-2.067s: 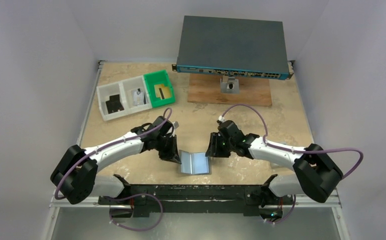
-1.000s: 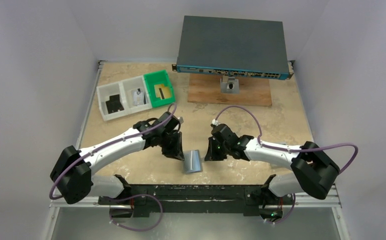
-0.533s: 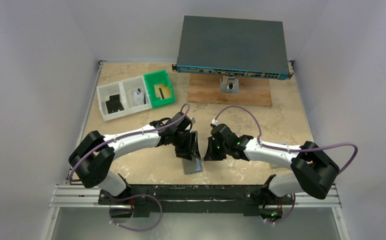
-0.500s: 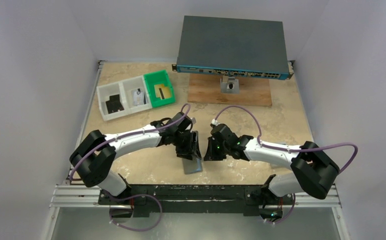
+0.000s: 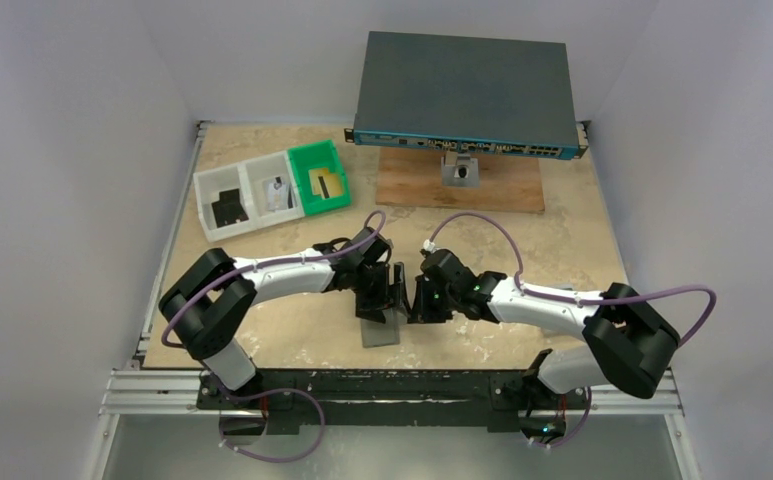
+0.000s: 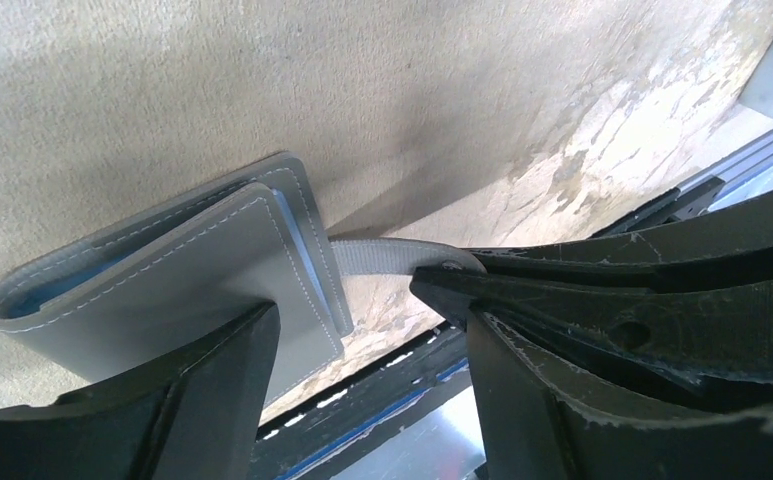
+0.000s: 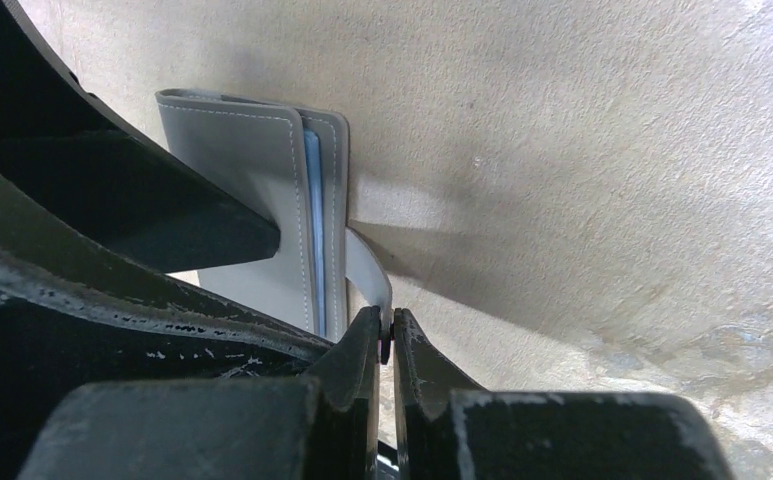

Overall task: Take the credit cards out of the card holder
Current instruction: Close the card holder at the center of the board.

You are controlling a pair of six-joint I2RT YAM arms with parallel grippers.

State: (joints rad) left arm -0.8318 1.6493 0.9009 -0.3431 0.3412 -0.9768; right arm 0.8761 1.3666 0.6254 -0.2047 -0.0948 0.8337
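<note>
Beige tabletop (image 5: pixel 572 240); left end effector (image 6: pixel 372 320) wide, right end effector (image 7: pixel 387 335) gripping card holder (image 7: pixel 237 150).

Table (image 5: pixel 282 342): I read a beige, mottled top, with paler worn patches toward the near edge in both wrist views. Directly on it:
- Far left: a white tray (image 5: pixel 214 186) with two compartments, and a green tray (image 5: pixel 312 155) touching its right side. Both sit askew to the table edge.
- Far centre: a wooden board (image 5: pixel 502 186).
- Near centre, close to the near edge: the folded grey card holder (image 5: pixel 382 331), lower leaf on the surface.
</note>
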